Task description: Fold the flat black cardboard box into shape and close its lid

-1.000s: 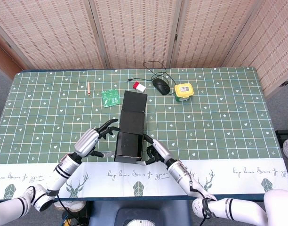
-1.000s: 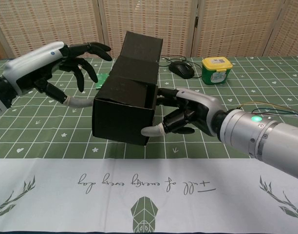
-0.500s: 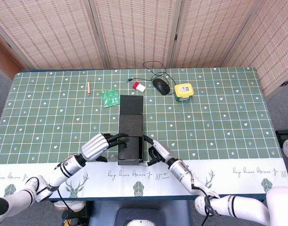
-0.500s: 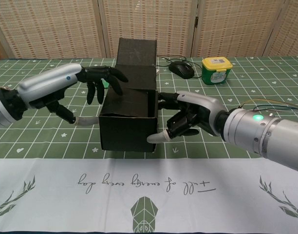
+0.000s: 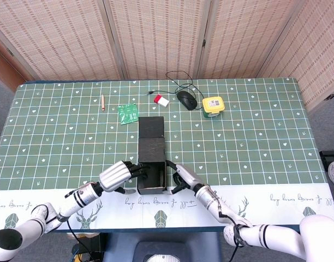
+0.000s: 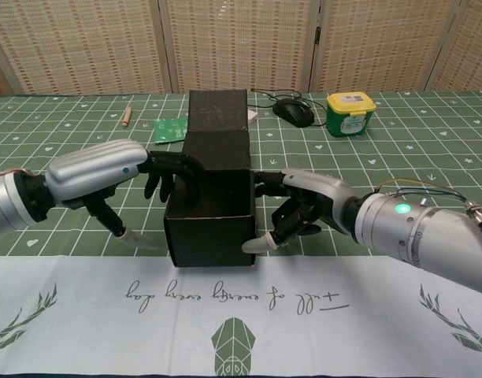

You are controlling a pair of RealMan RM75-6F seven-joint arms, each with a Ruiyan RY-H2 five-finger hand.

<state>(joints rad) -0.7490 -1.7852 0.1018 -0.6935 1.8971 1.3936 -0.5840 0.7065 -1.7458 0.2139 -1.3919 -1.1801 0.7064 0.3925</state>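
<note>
1. The black box (image 6: 211,197), tilted and raised a second ago, is now set square on the tabletop (image 5: 254,147) at lower centre, lid flap laid back.
2. The left hand (image 6: 107,169) is draped over its left top edge; the right hand (image 6: 300,209), curled, is pressed against its side.
3. Lid closing is not judged near.
4. The writing on the white cloth reads 'Full of energy every day'.

Black box (image 5: 151,161) between both hands' fingers (image 5: 135,168).

Mouse (image 5: 186,99), yellow tub (image 5: 213,105), pencil (image 5: 102,101)
</note>
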